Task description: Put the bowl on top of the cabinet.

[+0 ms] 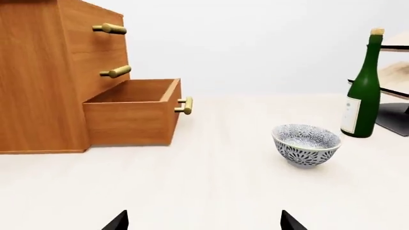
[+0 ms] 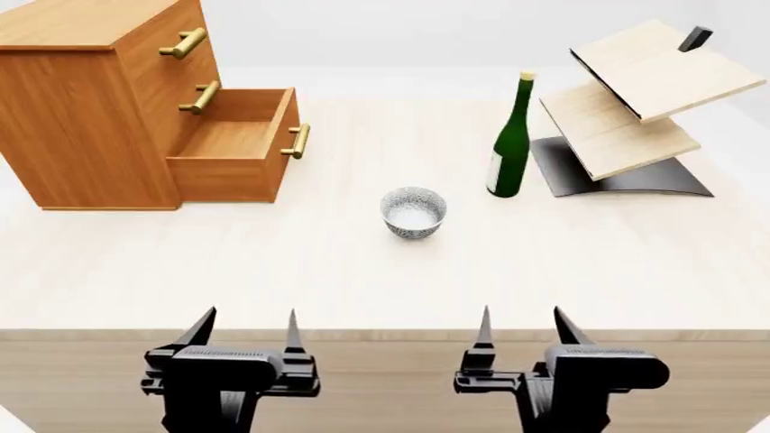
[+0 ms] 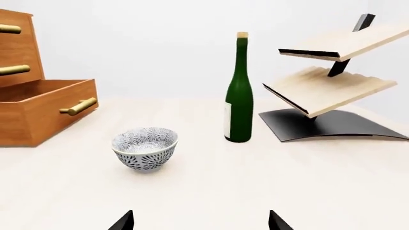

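Hovering low at the table's [image 2: 361,289] near edge, the left gripper [image 2: 247,332] and right gripper [image 2: 524,329] pointed forward, fingers spread, holding nothing. The bowl [image 2: 414,213] stood mid-table between cabinet [image 2: 85,117] and green bottle [image 2: 511,144], whose pale label was unreadable.

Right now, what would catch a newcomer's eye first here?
Probably the big orange-brown cabinet at the table's far left, its bottom drawer pulled open. Next, the tall green bottle beside a slanted two-shelf rack at far right. Between them sits a small blue-patterned bowl, alone mid-table.
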Tool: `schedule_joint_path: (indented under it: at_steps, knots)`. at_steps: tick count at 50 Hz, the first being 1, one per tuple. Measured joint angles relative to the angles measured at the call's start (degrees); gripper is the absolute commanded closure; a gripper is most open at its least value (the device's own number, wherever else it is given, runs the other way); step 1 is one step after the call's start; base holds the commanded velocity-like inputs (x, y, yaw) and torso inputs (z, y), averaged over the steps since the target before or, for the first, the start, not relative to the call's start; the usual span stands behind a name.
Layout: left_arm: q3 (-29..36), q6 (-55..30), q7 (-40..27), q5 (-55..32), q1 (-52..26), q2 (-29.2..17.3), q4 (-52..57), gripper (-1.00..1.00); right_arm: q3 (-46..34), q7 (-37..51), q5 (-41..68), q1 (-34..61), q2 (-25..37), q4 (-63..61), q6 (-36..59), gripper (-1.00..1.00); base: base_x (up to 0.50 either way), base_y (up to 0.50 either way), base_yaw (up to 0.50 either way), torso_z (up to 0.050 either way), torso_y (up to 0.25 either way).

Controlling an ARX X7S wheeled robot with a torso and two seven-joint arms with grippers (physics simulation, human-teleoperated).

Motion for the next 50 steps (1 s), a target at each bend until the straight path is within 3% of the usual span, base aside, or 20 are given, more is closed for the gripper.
schedule_joint_path:
  at_steps: [14, 50]
  knots:
    - [-0.05, -8.34, -1.76, -0.72, 1.00, -2.00, 10.17, -1.00, -0.41, 1.04, 1.35, -0.91, 1.50, -6.17, 3.88, -1.00, 0.00, 0.00, 0.00, 0.000, 0.000]
    - [-0.09, -10.82, -3.49, -2.28, 1.55, -3.88, 14.38, -1.00, -1.69, 2.44, 3.60, -2.10, 3.62, -11.45, 6.21, -1.00, 0.00, 0.50, 0.00, 0.000, 0.000]
